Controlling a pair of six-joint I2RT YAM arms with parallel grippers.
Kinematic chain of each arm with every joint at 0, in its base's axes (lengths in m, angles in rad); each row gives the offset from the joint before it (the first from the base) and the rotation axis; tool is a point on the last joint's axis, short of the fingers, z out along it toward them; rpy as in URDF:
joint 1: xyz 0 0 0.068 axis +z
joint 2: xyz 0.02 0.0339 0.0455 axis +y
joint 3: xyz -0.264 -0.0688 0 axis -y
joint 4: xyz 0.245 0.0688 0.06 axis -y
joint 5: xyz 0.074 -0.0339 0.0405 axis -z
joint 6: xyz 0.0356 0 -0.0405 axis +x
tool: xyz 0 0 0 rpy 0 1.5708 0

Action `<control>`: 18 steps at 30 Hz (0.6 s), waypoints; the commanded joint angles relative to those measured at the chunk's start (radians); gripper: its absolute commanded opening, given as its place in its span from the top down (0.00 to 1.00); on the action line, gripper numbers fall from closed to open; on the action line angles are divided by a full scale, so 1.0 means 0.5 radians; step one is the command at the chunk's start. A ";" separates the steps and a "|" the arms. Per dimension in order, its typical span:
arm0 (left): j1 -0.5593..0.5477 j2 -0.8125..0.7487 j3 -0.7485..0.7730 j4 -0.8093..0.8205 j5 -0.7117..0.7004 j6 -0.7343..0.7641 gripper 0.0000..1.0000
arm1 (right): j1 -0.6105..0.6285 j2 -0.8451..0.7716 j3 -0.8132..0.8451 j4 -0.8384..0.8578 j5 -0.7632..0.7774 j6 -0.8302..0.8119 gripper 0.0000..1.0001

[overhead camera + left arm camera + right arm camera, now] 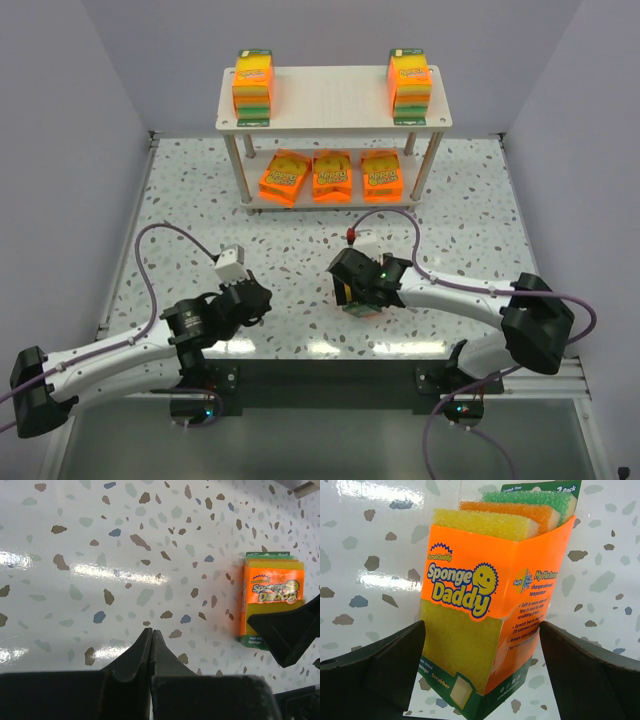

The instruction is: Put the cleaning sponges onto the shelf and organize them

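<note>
Straddling the last sponge pack [490, 605] on the table, well in front of the shelf [335, 100], the right gripper [480, 635] has its jaws wide apart either side of it, not touching. The left gripper [151, 635] sits to that pack's left, also in front of the shelf, jaws pressed together on nothing. The pack looks light and squashy, foam in a thin glossy card sleeve, so I'd pinch the orange sleeve mid-height with a gentle squeeze, not the bare sponge tops, and watch for slip; the other five packs [332, 175] are on the shelf.
</note>
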 commanded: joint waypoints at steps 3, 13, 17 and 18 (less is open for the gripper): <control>0.008 0.120 -0.022 0.074 -0.032 0.004 1.00 | 0.006 -0.006 -0.103 -0.057 0.117 0.115 0.01; 0.008 0.491 0.045 0.488 0.201 0.158 1.00 | -0.230 -0.449 -0.470 0.063 -0.115 0.271 0.01; 0.008 0.574 0.036 0.565 0.275 0.148 1.00 | -0.390 -0.754 -0.717 0.238 -0.346 0.376 0.01; 0.008 0.577 0.033 0.581 0.287 0.148 1.00 | -0.408 -0.797 -0.754 0.286 -0.370 0.418 0.01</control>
